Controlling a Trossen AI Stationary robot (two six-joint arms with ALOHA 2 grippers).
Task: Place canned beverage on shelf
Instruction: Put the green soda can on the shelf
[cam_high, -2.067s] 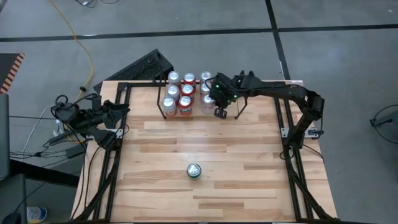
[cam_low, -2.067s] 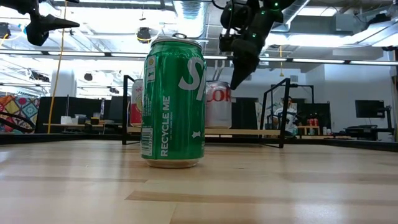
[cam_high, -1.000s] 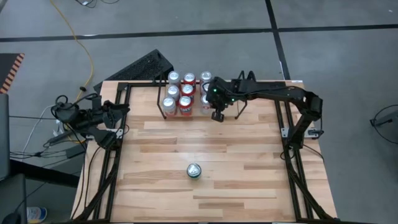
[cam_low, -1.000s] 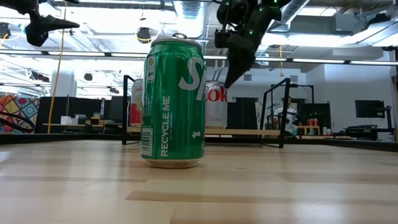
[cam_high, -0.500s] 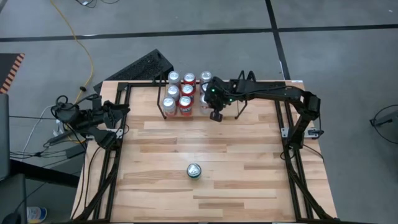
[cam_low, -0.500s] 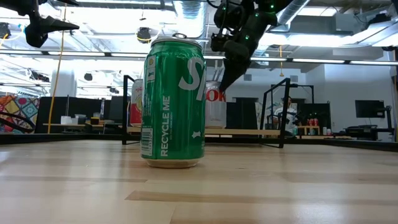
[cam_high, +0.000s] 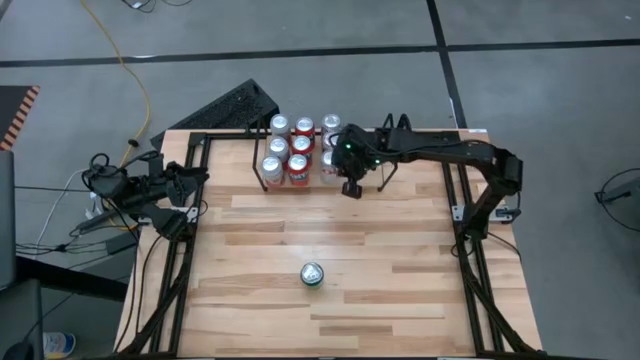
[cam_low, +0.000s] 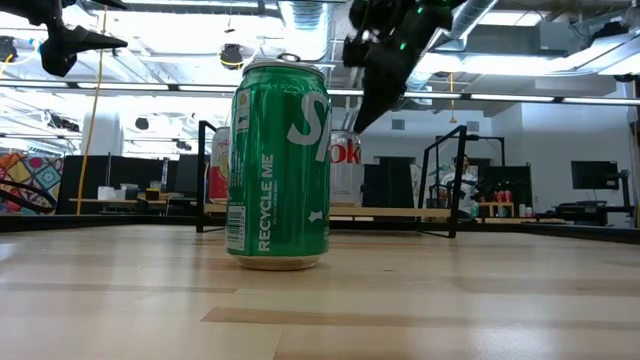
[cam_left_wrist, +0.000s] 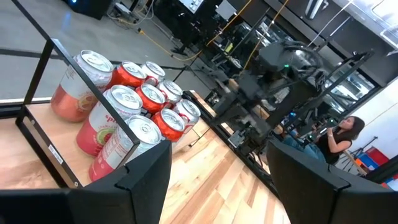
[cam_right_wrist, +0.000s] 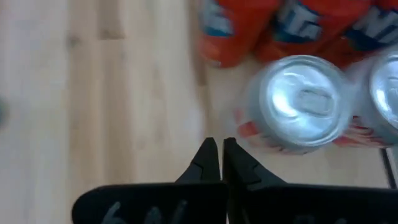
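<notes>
At the far edge of the table, the right gripper (cam_high: 351, 187) hangs above the front of the shelf (cam_high: 262, 186), its fingers (cam_right_wrist: 208, 163) pressed together with nothing between them. The shelf already holds a cluster of cans (cam_high: 297, 162). The green can (cam_high: 312, 274) stands upright and alone near the front middle of the table, well apart from the shelf and from both arms. The left gripper (cam_high: 190, 172) waits at the left edge, and as far as can be told it is partly open and empty. To do this step well, the right arm should probably travel to the green can, spread its fingers wide enough to clear the sides, and come down squarely before closing, so the can does not tip.
</notes>
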